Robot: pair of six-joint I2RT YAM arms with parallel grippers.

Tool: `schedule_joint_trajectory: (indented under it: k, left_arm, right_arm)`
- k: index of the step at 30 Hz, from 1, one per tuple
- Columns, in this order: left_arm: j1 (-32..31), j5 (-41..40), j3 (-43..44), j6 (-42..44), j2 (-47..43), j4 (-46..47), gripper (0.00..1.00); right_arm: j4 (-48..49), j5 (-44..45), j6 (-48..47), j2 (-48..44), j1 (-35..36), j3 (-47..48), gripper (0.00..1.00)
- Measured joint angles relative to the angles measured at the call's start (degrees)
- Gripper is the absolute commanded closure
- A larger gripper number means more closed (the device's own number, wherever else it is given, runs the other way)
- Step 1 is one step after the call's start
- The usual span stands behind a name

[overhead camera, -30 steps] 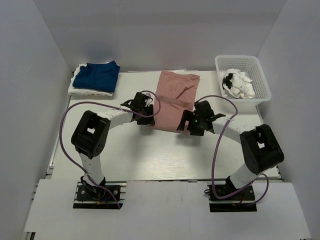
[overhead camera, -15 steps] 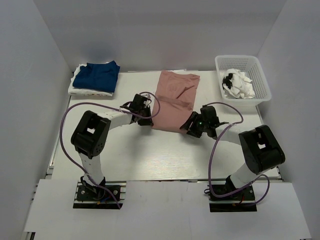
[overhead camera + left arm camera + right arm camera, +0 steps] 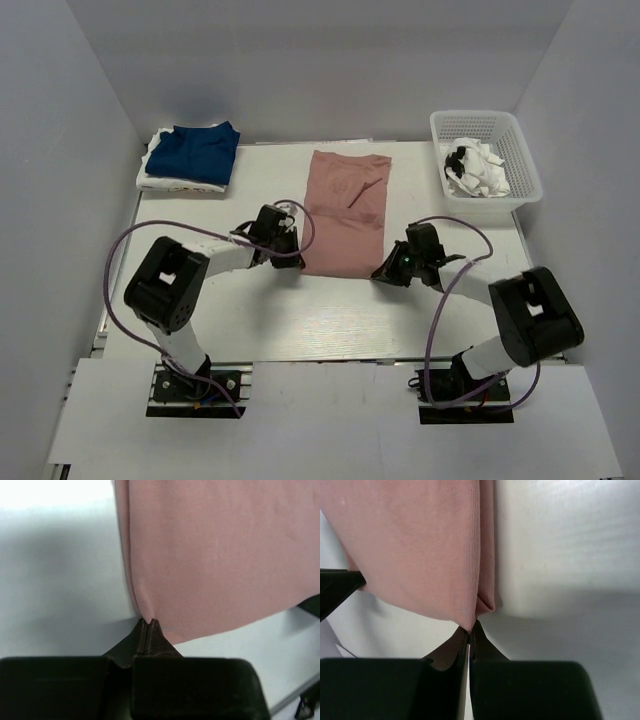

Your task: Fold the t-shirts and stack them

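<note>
At the far left a folded navy shirt [image 3: 195, 150] lies on a white shirt [image 3: 163, 182]. The left gripper [image 3: 292, 246] is closed and pinches the near left corner of the pink shirt [image 3: 345, 205]. This shirt is a rucked, soft, long rectangle lying at the middle of the table [image 3: 300, 310]. The right gripper [image 3: 381, 271] is closed on its near right corner. A white plastic lattice basket [image 3: 522, 160] holds crumpled white cloth [image 3: 482, 172].

Left gripper [image 3: 148, 629] and right gripper [image 3: 470, 634] closed on pink t-shirt [image 3: 345, 215] corners.
</note>
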Motion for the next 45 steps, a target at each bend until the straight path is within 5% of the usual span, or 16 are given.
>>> schedule_joint_trajectory:
  k: [10, 16, 34, 45]
  left_arm:
    - [-2.58, 5.09, -10.4, -2.67, -27.82, -8.31, 1.0]
    - [-2.69, 5.68, -10.16, -3.78, -41.24, -8.92, 1.0]
    - [-1.68, -16.24, 3.45, -8.7, -28.24, -15.32, 1.0]
    - [1.05, -22.23, 14.73, -8.26, -15.41, -14.62, 1.0]
  right_arm:
    - [-21.73, -1.31, -9.6, -22.84, 3.52, 0.7, 1.0]
    - [-29.29, -5.66, -12.98, -27.47, 3.67, 5.29, 1.0]
    - [-30.69, -8.17, -17.25, -8.63, 0.85, 27.23, 1.0]
    - [-27.69, -11.34, -18.05, 3.08, -3.21, 37.13, 1.0]
